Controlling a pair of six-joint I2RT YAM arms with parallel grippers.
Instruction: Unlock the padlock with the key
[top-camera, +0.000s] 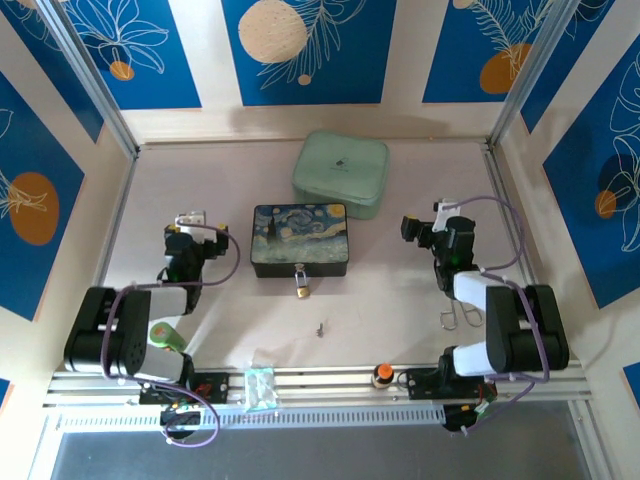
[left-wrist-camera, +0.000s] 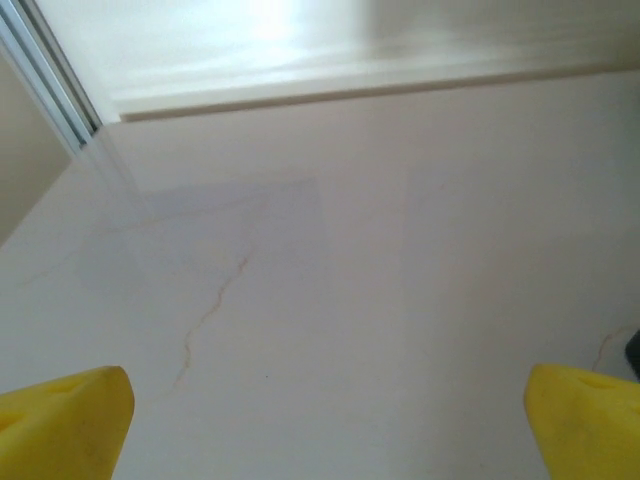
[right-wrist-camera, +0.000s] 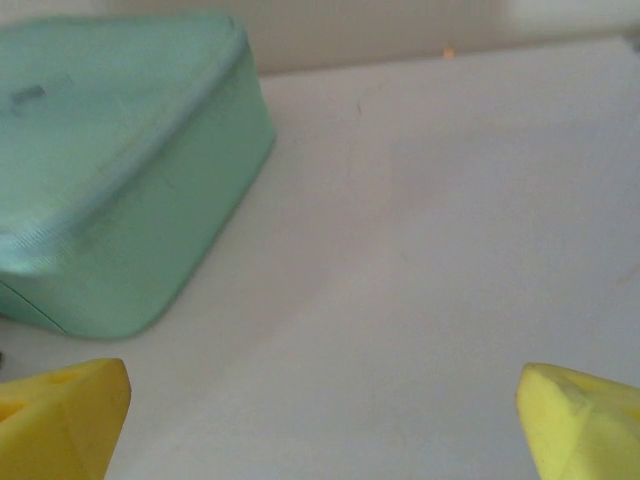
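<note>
A tiny brass padlock (top-camera: 300, 286) with a silver shackle hangs at the front edge of the dark-blue painted box (top-camera: 299, 238) in the middle of the table. The small grey key (top-camera: 320, 327) lies flat on the table a little in front of the padlock, slightly to its right. My left gripper (top-camera: 191, 222) rests left of the box, open, its yellow fingertips (left-wrist-camera: 65, 425) wide apart over bare table. To the right of the box my right gripper (top-camera: 428, 222) also stands open, with yellow fingertips (right-wrist-camera: 60, 420) spread and nothing between them.
A mint-green case (top-camera: 341, 172) sits behind the box and shows at the left of the right wrist view (right-wrist-camera: 110, 170). Bent silver wire loops (top-camera: 458, 318) lie by the right arm. An orange-topped knob (top-camera: 382, 375) and a clear packet (top-camera: 259, 387) rest on the front rail.
</note>
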